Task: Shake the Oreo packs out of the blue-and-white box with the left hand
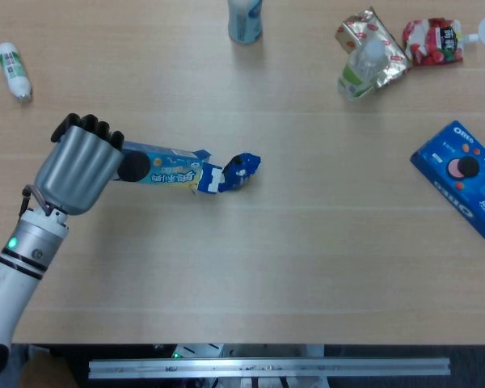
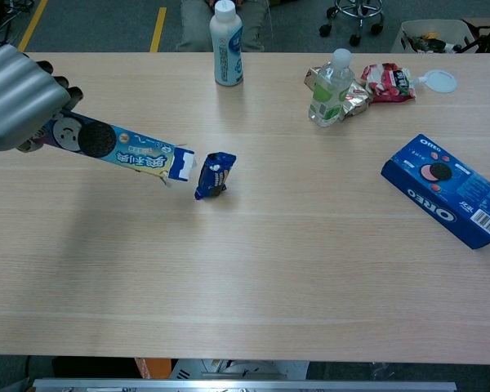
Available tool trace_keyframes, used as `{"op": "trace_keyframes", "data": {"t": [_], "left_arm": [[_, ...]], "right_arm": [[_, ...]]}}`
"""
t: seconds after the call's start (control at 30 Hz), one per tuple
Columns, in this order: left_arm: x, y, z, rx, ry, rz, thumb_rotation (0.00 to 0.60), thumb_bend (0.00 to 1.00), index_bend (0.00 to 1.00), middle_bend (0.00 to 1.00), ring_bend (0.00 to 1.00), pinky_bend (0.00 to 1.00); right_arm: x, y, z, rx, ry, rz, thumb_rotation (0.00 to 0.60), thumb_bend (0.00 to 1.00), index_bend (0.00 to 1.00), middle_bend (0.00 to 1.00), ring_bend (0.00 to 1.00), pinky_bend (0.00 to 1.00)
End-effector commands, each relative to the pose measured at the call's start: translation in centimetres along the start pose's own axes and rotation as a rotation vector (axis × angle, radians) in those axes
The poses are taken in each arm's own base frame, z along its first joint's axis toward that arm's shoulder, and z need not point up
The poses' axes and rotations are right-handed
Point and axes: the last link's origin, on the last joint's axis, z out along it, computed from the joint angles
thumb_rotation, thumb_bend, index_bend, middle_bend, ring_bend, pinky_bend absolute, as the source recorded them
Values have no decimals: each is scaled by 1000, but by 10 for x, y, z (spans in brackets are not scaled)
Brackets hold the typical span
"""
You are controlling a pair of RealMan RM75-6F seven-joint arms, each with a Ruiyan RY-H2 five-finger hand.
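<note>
One hand shows in both views: the left hand (image 1: 81, 166), at the table's (image 1: 307, 267) left side, fingers curled round the closed end of the blue-and-white box (image 1: 166, 168), which it grips tightly. That box is tilted, its open flapped end pointing right and down toward the tabletop. Just beyond the opening, one small dark-blue Oreo pack (image 2: 215, 175) lies on the wood, very near the flaps; whether they touch is unclear. Far left at the back lies a small white tube (image 1: 14, 71). A white bottle (image 2: 227, 33) stands further along, then a clear bottle (image 2: 330, 87) against crumpled wrappers (image 2: 388, 82). A dark-blue Oreo box (image 2: 449, 190) lies flat far right.
</note>
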Motion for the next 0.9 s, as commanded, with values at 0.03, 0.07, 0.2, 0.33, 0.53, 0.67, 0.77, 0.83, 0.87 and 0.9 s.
{"op": "trace_keyframes", "data": {"t": [0.03, 0.07, 0.2, 0.33, 0.53, 0.67, 0.77, 0.83, 0.87, 0.9], "left_arm": [[3, -4, 0, 6, 8, 16, 600, 64, 489, 537, 450, 625], [3, -5, 0, 9, 10, 21, 600, 64, 488, 537, 450, 625], [5, -4, -2, 1, 14, 55, 600, 64, 477, 534, 442, 624], [4, 2, -4, -18, 4, 98, 600, 64, 433, 513, 430, 621], [3, 8, -4, -41, 8, 162, 600, 65, 412, 494, 413, 613], [3, 8, -4, -37, 4, 168, 600, 64, 410, 490, 405, 606], [4, 6, -4, -34, 10, 159, 600, 64, 411, 491, 404, 605], [6, 4, -4, -24, 16, 148, 600, 64, 411, 491, 404, 605], [8, 2, -4, -18, 20, 138, 600, 64, 411, 491, 403, 605], [10, 0, -4, -9, 28, 126, 600, 64, 411, 491, 403, 604]], "right_arm": [[0, 0, 0, 2, 1, 0, 600, 333, 408, 443, 458, 456], [0, 0, 0, 2, 1, 1, 600, 333, 407, 443, 458, 456], [0, 1, -1, 0, 2, 3, 600, 333, 408, 443, 458, 456], [0, 1, -2, 0, 1, 4, 600, 333, 408, 443, 458, 456], [2, 1, -3, 2, 9, 6, 600, 332, 408, 443, 458, 456], [2, 1, -3, 1, 7, 6, 600, 333, 408, 443, 458, 456], [2, 2, -4, 1, 9, 7, 600, 333, 408, 443, 458, 456], [2, 2, -4, 1, 10, 7, 600, 332, 408, 443, 458, 456], [2, 2, -4, 1, 10, 7, 600, 332, 408, 443, 458, 456], [2, 2, -4, 0, 10, 6, 600, 333, 408, 443, 458, 456]]}}
